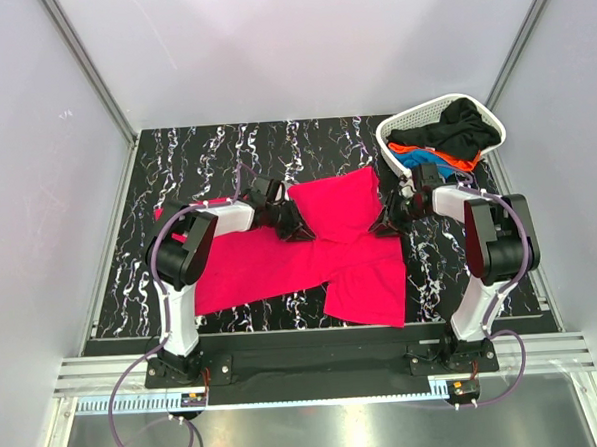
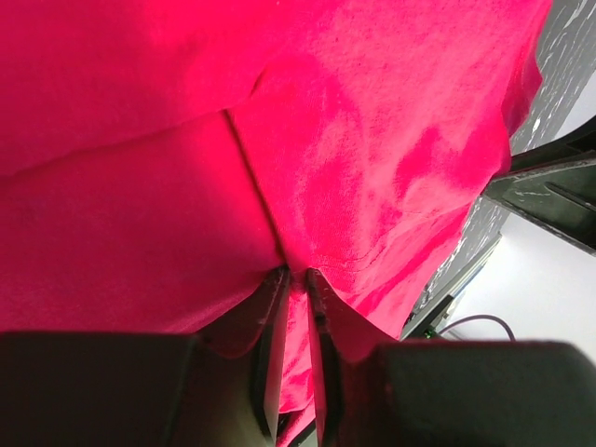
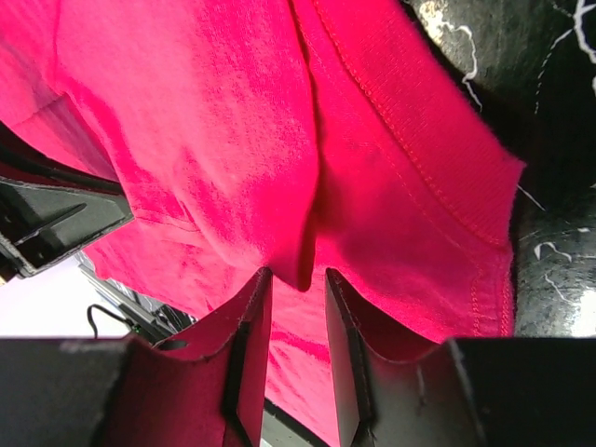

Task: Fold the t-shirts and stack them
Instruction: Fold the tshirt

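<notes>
Pinkish-red t-shirt (image 1: 281,269) lies spread at centre of table (image 1: 205,158), top part doubled over. Left gripper (image 2: 296,279) pinches cloth at the flap's 9 o'clock edge. Right gripper (image 3: 298,279) is open around a fold at its 3 o'clock edge. Black t-shirt (image 1: 454,130) sits in white basket (image 1: 387,147) at 1 o'clock.

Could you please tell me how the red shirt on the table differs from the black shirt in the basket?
The red shirt lies spread on the table; the black shirt sits bunched in the white basket. The left claw pinches the red shirt; no claw holds the black shirt. Both are plain soft cloth.
</notes>
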`<state>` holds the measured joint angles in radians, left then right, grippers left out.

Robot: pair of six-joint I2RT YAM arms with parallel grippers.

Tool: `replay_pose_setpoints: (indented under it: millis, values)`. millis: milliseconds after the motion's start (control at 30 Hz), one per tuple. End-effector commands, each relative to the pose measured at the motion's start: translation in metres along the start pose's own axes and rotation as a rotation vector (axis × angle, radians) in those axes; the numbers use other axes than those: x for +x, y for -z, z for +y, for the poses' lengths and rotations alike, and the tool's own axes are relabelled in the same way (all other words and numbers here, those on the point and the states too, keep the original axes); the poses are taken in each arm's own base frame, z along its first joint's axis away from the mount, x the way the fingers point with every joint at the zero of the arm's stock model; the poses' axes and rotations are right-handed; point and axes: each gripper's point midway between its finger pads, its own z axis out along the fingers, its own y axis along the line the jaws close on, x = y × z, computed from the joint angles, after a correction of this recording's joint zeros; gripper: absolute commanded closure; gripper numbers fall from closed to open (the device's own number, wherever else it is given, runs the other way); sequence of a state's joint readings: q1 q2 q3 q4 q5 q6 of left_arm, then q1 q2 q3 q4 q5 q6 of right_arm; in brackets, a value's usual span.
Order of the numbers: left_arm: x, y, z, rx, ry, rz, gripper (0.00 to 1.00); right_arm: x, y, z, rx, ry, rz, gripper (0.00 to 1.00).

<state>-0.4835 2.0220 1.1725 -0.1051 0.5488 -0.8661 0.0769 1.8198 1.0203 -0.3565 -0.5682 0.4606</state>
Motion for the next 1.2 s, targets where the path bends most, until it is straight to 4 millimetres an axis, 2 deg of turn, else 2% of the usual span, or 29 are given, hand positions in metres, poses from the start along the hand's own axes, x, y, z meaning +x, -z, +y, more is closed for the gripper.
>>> replay_pose_setpoints:
  millis: [0,133,367,467,600,667,700,733,767,800,833,900,933,967,1033,1067,1100,1133,1167]
  values:
    - [-0.005,0.004,-0.010,0.005,-0.032,-0.011,0.78,-0.012,0.000,0.014,-0.032,0.032,-0.029,0.65]
    - [-0.005,0.007,-0.011,0.004,-0.034,-0.022,0.73,-0.018,0.000,0.018,-0.037,0.028,-0.040,0.66]
    - [-0.009,0.006,-0.023,0.031,-0.034,-0.014,0.72,-0.020,-0.001,0.021,-0.047,0.015,-0.038,0.71]
    - [-0.011,0.008,-0.027,0.038,-0.042,-0.022,0.72,-0.022,-0.002,0.024,-0.058,0.014,-0.039,0.76]
    - [-0.015,0.012,-0.030,0.035,-0.065,-0.044,0.72,-0.026,-0.005,0.037,-0.094,0.002,-0.036,0.78]
    - [-0.016,0.016,-0.031,0.029,-0.072,-0.048,0.72,-0.035,-0.010,0.044,-0.117,-0.007,-0.043,0.78]
    - [-0.018,0.017,-0.032,0.024,-0.086,-0.058,0.71,-0.038,-0.013,0.051,-0.140,-0.039,-0.033,0.77]
    - [-0.021,0.019,-0.032,0.021,-0.089,-0.066,0.71,-0.053,-0.012,0.064,-0.174,-0.033,-0.060,0.75]
    - [-0.021,0.024,-0.035,0.019,-0.099,-0.074,0.68,-0.055,-0.022,0.065,-0.192,-0.059,-0.039,0.73]
    - [-0.023,0.025,-0.035,0.010,-0.115,-0.087,0.66,-0.072,-0.021,0.079,-0.221,-0.085,-0.059,0.71]
    - [-0.023,0.029,-0.034,0.001,-0.121,-0.092,0.63,-0.077,-0.030,0.078,-0.228,-0.109,-0.044,0.70]
    - [-0.025,0.036,-0.038,0.000,-0.156,-0.111,0.62,-0.087,-0.026,0.093,-0.273,-0.115,-0.037,0.67]
    - [-0.024,0.037,-0.037,-0.006,-0.164,-0.109,0.61,-0.091,-0.022,0.100,-0.285,-0.102,-0.048,0.62]
    - [-0.025,0.038,-0.039,-0.004,-0.180,-0.112,0.60,-0.095,-0.013,0.106,-0.290,-0.087,-0.075,0.59]
    - [-0.023,0.041,-0.040,-0.001,-0.191,-0.108,0.59,-0.084,-0.007,0.093,-0.227,-0.074,-0.067,0.50]
    - [-0.023,0.042,-0.041,0.003,-0.196,-0.109,0.59,-0.085,0.004,0.091,-0.200,-0.049,-0.102,0.48]
    - [-0.023,0.042,-0.041,0.005,-0.202,-0.108,0.60,-0.074,0.002,0.079,-0.167,-0.021,-0.093,0.47]
    - [-0.022,0.042,-0.042,0.006,-0.204,-0.106,0.60,-0.071,0.012,0.080,-0.155,0.004,-0.109,0.46]
    - [-0.022,0.043,-0.042,0.009,-0.208,-0.105,0.60,-0.069,0.012,0.072,-0.124,0.016,-0.122,0.46]
